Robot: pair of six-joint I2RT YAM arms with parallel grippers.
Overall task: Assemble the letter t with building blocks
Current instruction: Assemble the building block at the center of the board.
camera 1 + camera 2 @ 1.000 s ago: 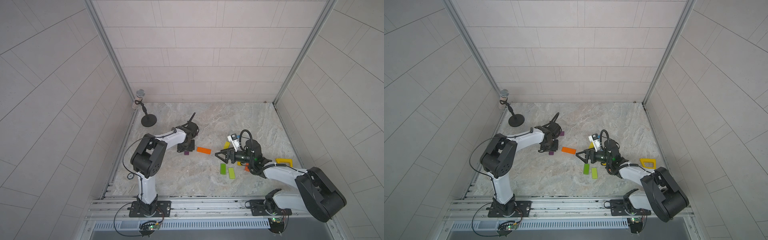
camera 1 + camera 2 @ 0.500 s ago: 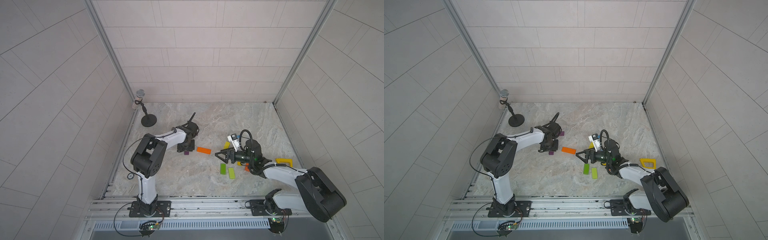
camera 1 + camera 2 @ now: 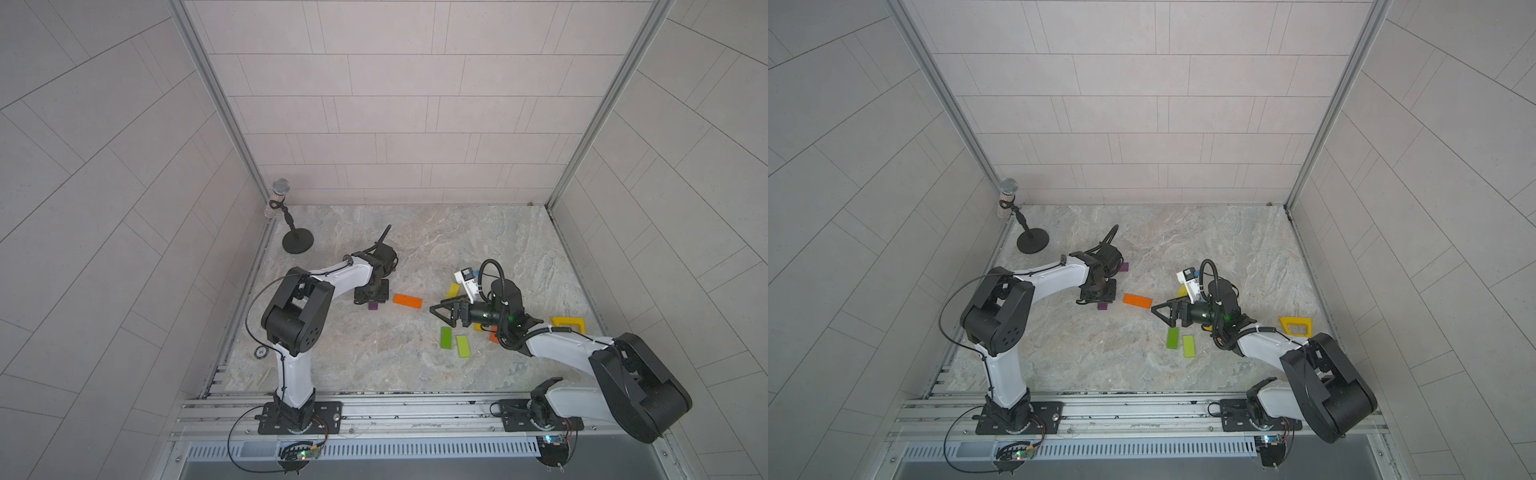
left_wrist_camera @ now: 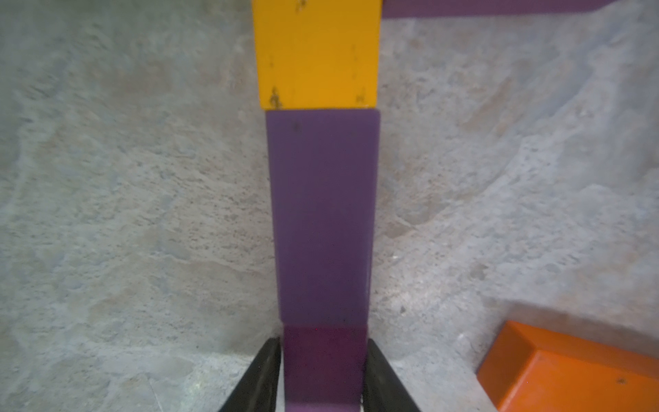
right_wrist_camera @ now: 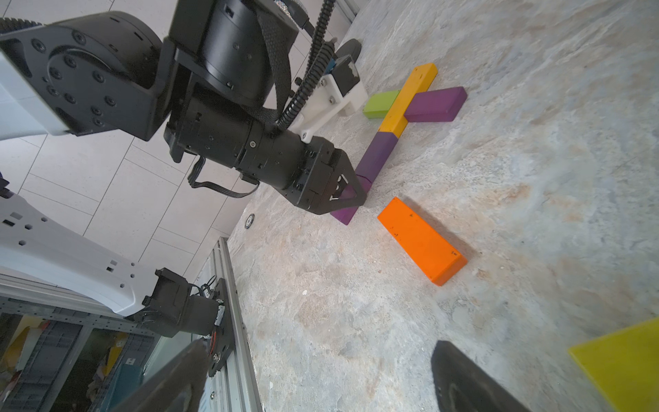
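Toward desk (image 3: 353,357) left edge | left tool (image 4: 322,342) flanks flat rectangular purple block (image 4: 322,214), grip unclear | right tool (image 3: 440,309) agape, empty | advise: withdraw straight up, no nudging.

You have two robot arms, the left arm (image 3: 332,282) and the right arm (image 3: 561,349); two purple blocks (image 5: 437,105) that you can be sure of; two orange blocks (image 3: 407,300), one mostly hidden under the right arm; three green or lime blocks (image 3: 446,337); at least two yellow blocks (image 5: 408,100); one yellow frame piece (image 3: 567,325); one microphone stand (image 3: 297,241) by the desk's far left corner.
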